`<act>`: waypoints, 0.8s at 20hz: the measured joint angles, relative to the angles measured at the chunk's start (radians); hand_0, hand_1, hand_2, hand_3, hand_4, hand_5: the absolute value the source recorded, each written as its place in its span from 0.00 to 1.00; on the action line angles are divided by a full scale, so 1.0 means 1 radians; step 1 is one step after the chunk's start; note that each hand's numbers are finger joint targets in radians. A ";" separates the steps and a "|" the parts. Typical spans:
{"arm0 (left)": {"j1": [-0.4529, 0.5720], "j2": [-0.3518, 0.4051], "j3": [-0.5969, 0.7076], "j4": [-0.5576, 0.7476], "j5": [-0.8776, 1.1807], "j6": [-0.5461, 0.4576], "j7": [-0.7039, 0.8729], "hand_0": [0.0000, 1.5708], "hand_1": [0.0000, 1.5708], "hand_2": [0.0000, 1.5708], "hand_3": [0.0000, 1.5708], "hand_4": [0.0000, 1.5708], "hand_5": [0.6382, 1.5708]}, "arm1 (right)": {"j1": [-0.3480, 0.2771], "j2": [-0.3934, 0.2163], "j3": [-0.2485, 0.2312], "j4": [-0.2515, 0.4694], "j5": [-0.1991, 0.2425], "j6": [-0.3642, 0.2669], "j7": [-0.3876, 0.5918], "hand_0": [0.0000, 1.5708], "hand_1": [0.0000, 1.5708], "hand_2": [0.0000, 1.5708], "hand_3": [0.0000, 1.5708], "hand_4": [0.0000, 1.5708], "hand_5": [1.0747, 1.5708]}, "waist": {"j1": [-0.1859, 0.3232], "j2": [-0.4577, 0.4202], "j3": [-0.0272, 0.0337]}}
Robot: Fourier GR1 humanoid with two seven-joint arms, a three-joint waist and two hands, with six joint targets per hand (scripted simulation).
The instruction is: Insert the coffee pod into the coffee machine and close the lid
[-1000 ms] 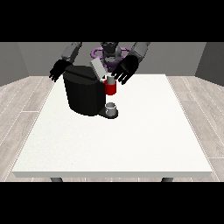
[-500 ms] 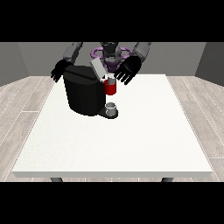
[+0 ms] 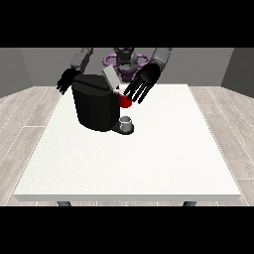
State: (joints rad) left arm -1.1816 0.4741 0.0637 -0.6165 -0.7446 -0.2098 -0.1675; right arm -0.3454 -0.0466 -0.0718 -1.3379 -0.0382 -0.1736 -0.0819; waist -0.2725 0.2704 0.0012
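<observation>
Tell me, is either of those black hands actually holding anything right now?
Nothing is held. The hand at the view's right hangs with straight fingers above the red thing at the machine.

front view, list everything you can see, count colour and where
table: 1, white, fills the middle of the view
coffee machine: 1, black, far left part of the table, lid raised
red thing at the machine: 1, red, at the machine's front right
grey thing: 1, grey, on the machine's base under the red thing
floor: light wood planks around the table
hand at the view's right: 1, black, fingers straight, spread above the red thing
hand at the view's left: 1, black, behind the machine's left edge
</observation>
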 measured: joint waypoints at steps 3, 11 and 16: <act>0.005 -0.011 -0.001 0.003 -0.005 -0.002 0.006 0.00 0.00 0.00 0.00 0.00 1.00 | 0.014 0.010 0.007 0.006 0.010 -0.013 -0.005 0.00 0.00 0.00 0.00 0.25 1.00 | 0.002 -0.014 -0.0006; 0.062 -0.045 -0.005 -0.009 -0.013 0.003 0.003 0.00 0.00 0.00 0.00 0.00 1.00 | 0.060 -0.001 -0.008 0.014 -0.004 -0.003 -0.007 0.00 0.00 0.00 0.00 0.24 1.00 | 0.029 -0.081 -0.0008; 0.108 -0.088 0.003 -0.037 0.011 -0.019 0.012 0.00 0.00 0.00 0.00 0.00 1.00 | 0.108 -0.017 -0.041 0.049 -0.036 0.025 -0.030 0.00 0.00 0.00 0.00 0.28 1.00 | 0.075 -0.152 -0.0010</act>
State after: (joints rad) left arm -1.0738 0.3860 0.0666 -0.6534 -0.7338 -0.2292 -0.1559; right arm -0.2375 -0.0631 -0.1129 -1.2888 -0.0745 -0.1490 -0.1115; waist -0.1975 0.1186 0.0002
